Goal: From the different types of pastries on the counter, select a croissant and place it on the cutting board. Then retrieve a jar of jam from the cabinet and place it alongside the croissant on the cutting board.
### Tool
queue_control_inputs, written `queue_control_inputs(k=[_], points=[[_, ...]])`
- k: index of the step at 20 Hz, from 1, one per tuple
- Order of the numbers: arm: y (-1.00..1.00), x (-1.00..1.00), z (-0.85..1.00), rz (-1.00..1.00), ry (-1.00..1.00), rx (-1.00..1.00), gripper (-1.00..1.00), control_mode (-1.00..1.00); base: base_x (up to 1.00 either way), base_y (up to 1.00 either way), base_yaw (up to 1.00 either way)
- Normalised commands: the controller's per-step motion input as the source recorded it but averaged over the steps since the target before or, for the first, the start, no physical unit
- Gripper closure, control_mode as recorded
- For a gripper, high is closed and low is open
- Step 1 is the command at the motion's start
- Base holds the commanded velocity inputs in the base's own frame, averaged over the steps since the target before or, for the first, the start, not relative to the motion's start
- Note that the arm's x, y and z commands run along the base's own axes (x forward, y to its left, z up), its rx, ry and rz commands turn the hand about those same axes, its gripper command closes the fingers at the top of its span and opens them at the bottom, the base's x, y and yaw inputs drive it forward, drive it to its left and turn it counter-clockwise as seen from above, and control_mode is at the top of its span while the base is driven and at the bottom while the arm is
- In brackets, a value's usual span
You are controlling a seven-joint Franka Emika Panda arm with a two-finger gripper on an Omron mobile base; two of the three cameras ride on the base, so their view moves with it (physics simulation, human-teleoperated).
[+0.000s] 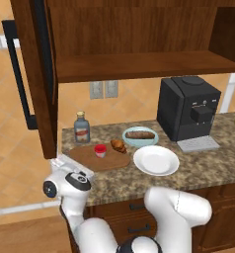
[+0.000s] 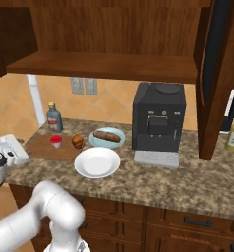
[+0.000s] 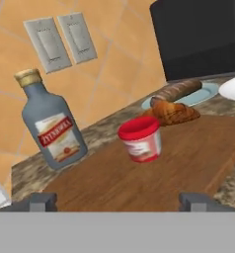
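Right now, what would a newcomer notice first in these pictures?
The red-lidded jam jar stands on the cutting board beside the croissant. The open hand sits just short of the board's near edge. A black coffee machine stands on the counter, right of two plates.

- Red-lidded jar of jam with a pale band
- Golden-brown croissant
- Reddish-brown cutting board
- Speckled brown-grey counter
- Blue-grey bottle, red-white label
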Motion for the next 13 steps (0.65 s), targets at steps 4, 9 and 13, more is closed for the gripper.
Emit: queue_control_inputs(k=[4, 9, 13], points=[[0.31, -1.00, 0.44, 0.19, -0.25, 0.00, -1.00, -1.00, 0.00, 0.00, 0.00], [0.29, -1.00, 0.37, 0.19, -0.27, 0.00, -1.00, -1.00, 0.00, 0.00, 0.00], [0.52, -1.00, 0.03, 0.19, -0.12, 0.01, -1.00, -1.00, 0.00, 0.00, 0.00]])
